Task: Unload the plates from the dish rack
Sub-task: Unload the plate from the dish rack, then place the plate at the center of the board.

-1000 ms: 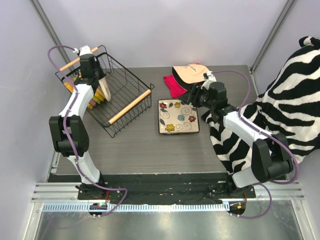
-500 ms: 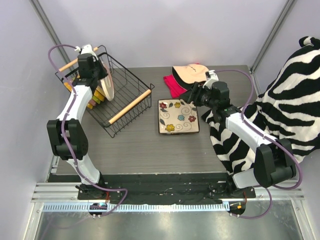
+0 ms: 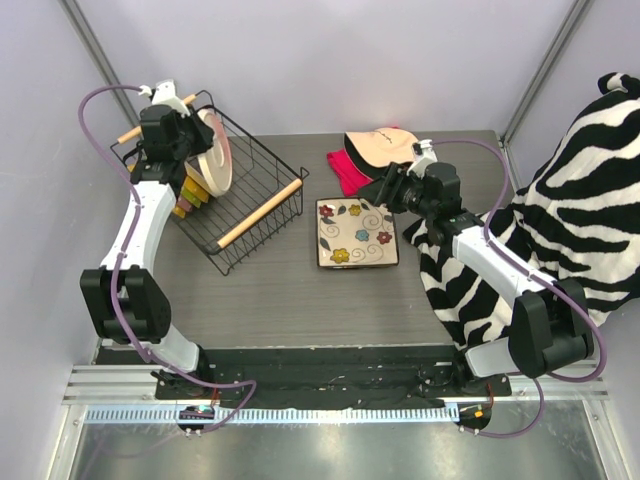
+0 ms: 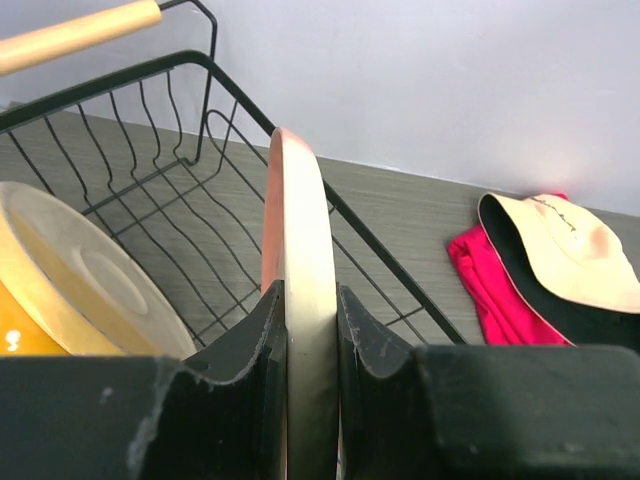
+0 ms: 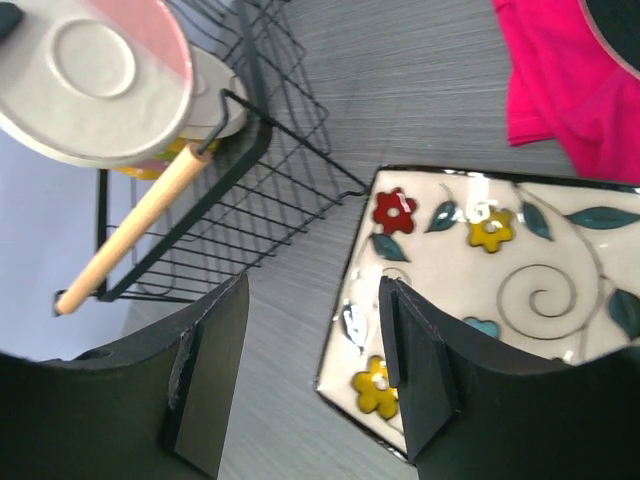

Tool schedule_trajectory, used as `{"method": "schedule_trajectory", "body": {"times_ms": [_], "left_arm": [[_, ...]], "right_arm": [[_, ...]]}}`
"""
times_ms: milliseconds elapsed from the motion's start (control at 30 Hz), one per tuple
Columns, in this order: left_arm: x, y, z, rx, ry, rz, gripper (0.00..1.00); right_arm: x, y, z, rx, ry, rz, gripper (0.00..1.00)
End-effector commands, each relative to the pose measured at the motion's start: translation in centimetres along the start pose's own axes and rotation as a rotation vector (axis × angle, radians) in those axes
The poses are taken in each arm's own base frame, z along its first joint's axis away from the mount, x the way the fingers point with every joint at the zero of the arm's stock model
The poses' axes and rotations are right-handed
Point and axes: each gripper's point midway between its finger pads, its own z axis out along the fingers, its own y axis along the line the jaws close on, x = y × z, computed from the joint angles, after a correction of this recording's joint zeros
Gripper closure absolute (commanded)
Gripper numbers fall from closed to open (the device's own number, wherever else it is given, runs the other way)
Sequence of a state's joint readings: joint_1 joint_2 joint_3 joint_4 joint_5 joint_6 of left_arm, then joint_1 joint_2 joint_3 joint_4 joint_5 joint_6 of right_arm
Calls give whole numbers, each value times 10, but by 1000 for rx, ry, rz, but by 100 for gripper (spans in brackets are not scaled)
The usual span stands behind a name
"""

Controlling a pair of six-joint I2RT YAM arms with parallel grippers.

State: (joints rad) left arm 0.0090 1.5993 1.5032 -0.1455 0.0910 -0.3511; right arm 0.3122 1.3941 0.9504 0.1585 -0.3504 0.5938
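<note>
My left gripper (image 3: 190,140) (image 4: 310,300) is shut on the rim of a round pink plate (image 3: 213,150) (image 4: 300,250) with a cream back. It holds the plate on edge above the back of the black wire dish rack (image 3: 255,165) (image 4: 150,180). The plate also shows in the right wrist view (image 5: 95,75). More round plates (image 3: 190,197) stand in the rack's left end, a cream-yellow one (image 4: 80,280) and an orange one (image 4: 15,335) among them. The square flowered plate (image 3: 355,233) (image 5: 480,290) lies flat on the table. My right gripper (image 3: 385,190) (image 5: 312,290) is open and empty above its back edge.
A cream-and-black cap (image 3: 385,147) (image 4: 560,260) lies on a pink cloth (image 3: 348,172) (image 5: 560,90) behind the square plate. A zebra-striped cloth (image 3: 580,200) hangs at the right, under my right arm. The rack's wooden handle (image 3: 260,213) (image 5: 130,230) faces the square plate.
My left gripper has lifted the pink plate up out of the rack and a little back. My right gripper has risen slightly over the square plate's edge.
</note>
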Motion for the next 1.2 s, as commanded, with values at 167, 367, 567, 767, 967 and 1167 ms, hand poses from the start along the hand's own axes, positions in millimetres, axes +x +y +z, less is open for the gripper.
{"method": "schedule_trajectory", "body": {"times_ms": [167, 367, 567, 767, 967, 1167], "left_arm": [[-51, -64, -44, 195, -204, 115, 100], [-46, -84, -63, 233, -231, 231, 100], [-34, -98, -77, 276, -241, 318, 100], [-16, -108, -86, 300, -236, 396, 100], [-1, -117, -89, 311, -219, 493, 100], [12, -128, -95, 341, -211, 581, 100]], "right_arm": [[-50, 118, 15, -295, -60, 61, 37], [-56, 183, 52, -411, 6, 136, 31], [-59, 213, 94, -479, 84, 239, 24], [-33, 221, 127, -460, 183, 290, 20], [-22, 222, 142, -454, 215, 329, 17], [-11, 214, 152, -414, 240, 353, 16]]}}
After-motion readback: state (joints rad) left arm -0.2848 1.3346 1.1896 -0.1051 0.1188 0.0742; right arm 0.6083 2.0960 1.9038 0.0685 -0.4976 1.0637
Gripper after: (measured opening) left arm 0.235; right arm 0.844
